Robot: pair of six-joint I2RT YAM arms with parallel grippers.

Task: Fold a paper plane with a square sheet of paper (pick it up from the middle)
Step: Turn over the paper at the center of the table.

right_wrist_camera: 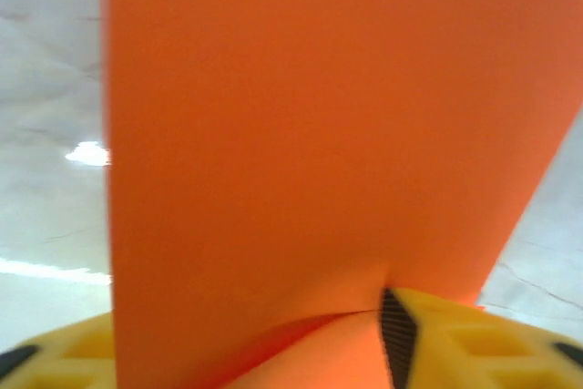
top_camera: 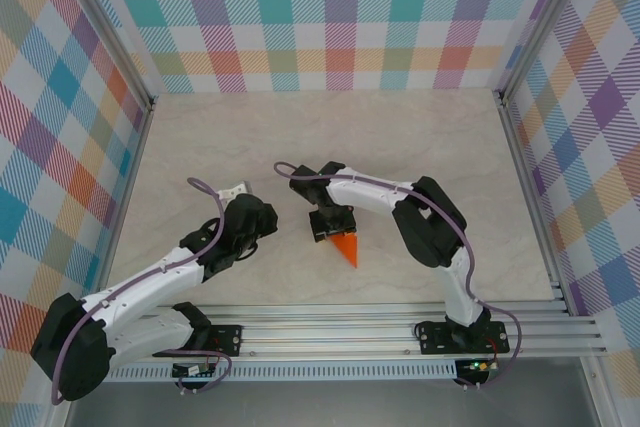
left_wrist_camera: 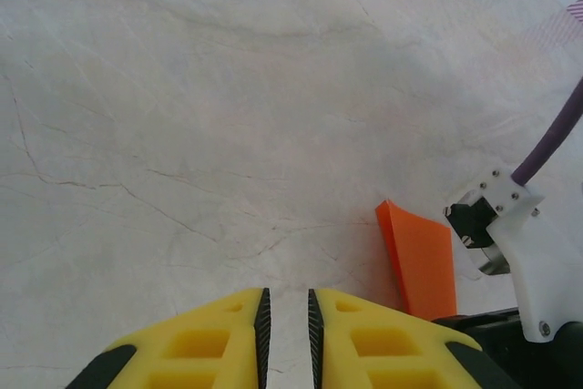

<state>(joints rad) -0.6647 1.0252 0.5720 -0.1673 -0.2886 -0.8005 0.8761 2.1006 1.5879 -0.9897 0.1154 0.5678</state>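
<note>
The pale beige, marble-patterned surface (top_camera: 440, 147) is slightly glossy, crossed by thin grey veins that the left wrist view (left_wrist_camera: 228, 88) shows most plainly. A bright orange pointed paper plane (top_camera: 346, 248) sits on it just toward 6 o'clock from the middle, its sharp tip aimed at about 5 o'clock. Its wide end is covered from above, and in the left wrist view (left_wrist_camera: 419, 261) that end rises off the surface, so it does not lie wholly flat. Ribbed aluminium rails (top_camera: 330, 322) line the 6 o'clock edge.

White-and-black arms (top_camera: 150, 287), purple cables (left_wrist_camera: 556, 134), yellow pincer fingers (left_wrist_camera: 209, 343)
</note>
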